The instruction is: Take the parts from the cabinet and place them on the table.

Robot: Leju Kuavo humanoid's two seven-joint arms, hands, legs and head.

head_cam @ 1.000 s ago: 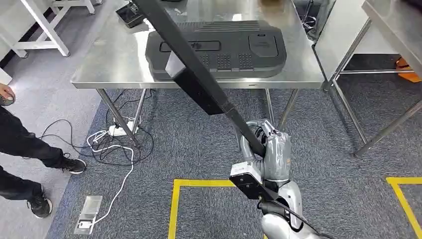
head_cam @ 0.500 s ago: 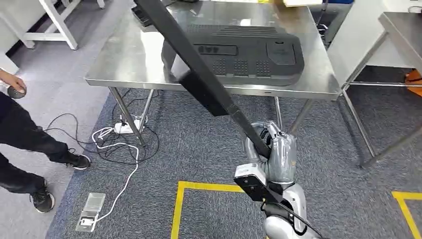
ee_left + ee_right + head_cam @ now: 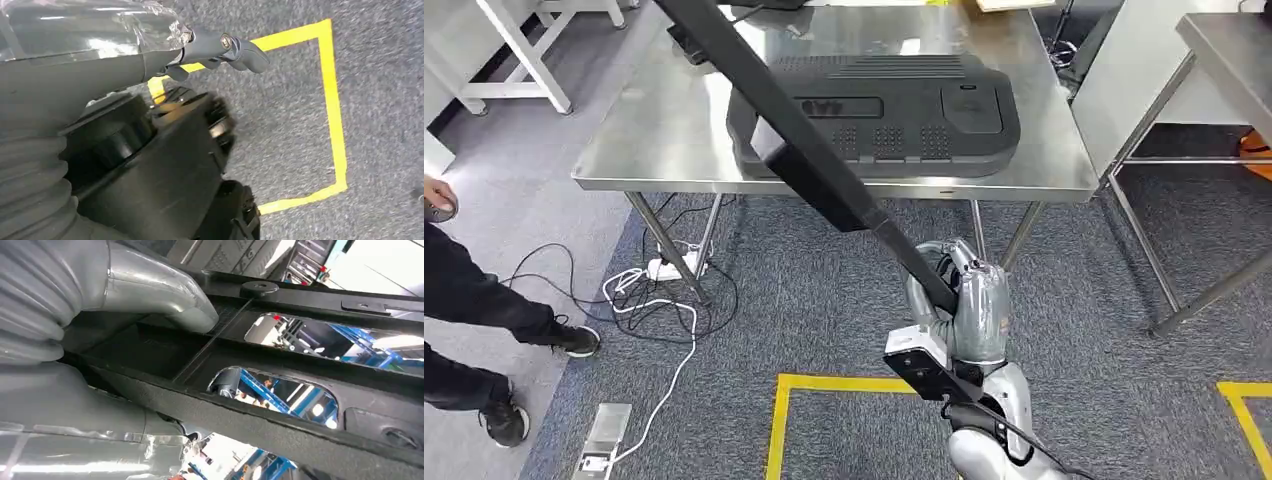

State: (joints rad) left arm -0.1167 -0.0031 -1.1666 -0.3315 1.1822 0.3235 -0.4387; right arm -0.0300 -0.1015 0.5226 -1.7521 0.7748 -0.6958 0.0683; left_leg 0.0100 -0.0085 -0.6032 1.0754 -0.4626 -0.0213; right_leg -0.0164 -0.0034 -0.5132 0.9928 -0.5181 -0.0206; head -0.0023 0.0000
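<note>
a workshop or robot test lab. stainless steel tables (image 3: 674, 150) stand on grey carpet (image 3: 824, 290) marked with yellow floor tape (image 3: 824, 384). loose cables (image 3: 654, 300) and a power strip (image 3: 662, 266) lie underneath.

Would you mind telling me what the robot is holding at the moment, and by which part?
The right hand grips a long black panel at its lower end, thumb pressed on its ribbed inner face. The left hand holds nothing.

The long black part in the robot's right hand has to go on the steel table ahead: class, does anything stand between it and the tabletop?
The right hand holds the long black part, which reaches over the steel table. A large black panel already covers the middle of the tabletop, under the part's far end. Bare steel shows to the panel's left.
</note>
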